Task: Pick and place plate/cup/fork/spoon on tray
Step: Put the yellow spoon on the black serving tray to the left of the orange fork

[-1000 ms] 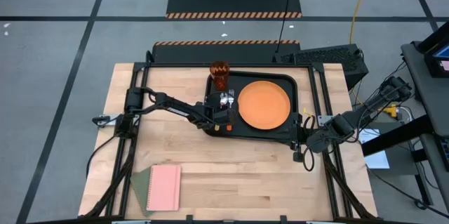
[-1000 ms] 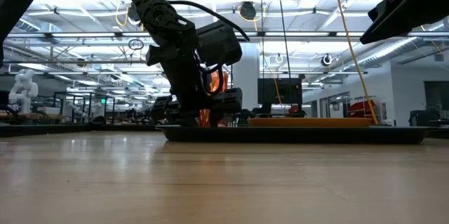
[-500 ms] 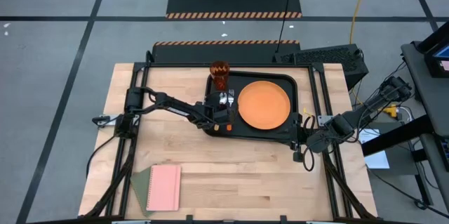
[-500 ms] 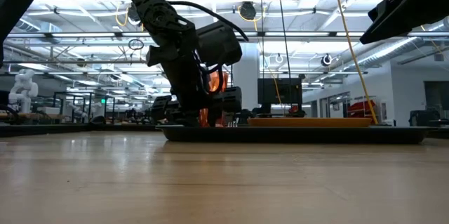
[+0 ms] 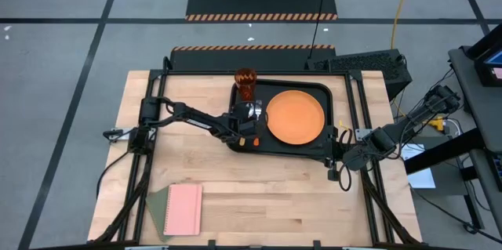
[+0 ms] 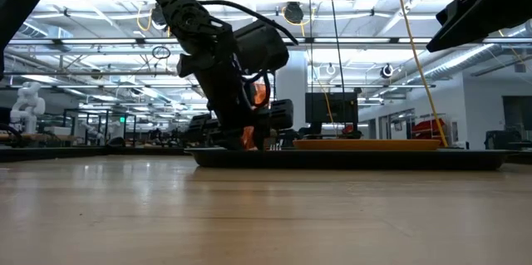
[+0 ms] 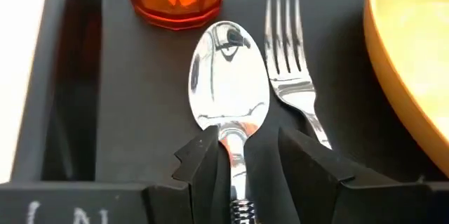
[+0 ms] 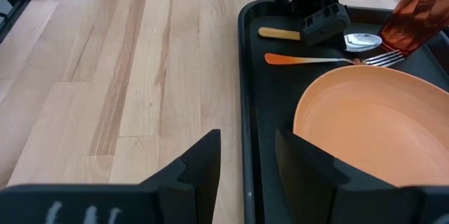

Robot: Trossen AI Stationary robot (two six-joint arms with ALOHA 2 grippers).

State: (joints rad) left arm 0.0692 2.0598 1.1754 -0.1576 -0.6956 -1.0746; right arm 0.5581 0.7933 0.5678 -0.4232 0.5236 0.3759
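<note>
The left gripper's [image 7: 242,164] two dark fingers [image 7: 203,164] stand a little apart astride the neck of the spoon [image 7: 228,87], close on either side; whether they press it I cannot tell. The spoon has a polished silver bowl that mirrors the ceiling, and a yellow-orange handle seen in the right wrist view. It lies flat on the tray [image 5: 328,142], with the fork [image 7: 291,76] just beside it, its silver tines level with the spoon's bowl and its orange handle running parallel. The cup [image 5: 245,84], a faceted amber tumbler, stands upright just beyond the spoon's bowl, at the tray's 10 o'clock corner in the high view. The plate [image 5: 294,117], round, flat and orange, fills the tray's 3 o'clock half.

The right gripper [image 8: 245,157] hangs with its fingers parted and empty over the tray's edge, at the counter's 3 o'clock side.

The counter [image 5: 274,187] is pale wood planking. A pink notebook [image 5: 183,209] lies near its 7 o'clock corner on a green mat. Beyond lies grey floor with black lines and hazard-striped mats; the low view shows a bright hall with ceiling lights.
</note>
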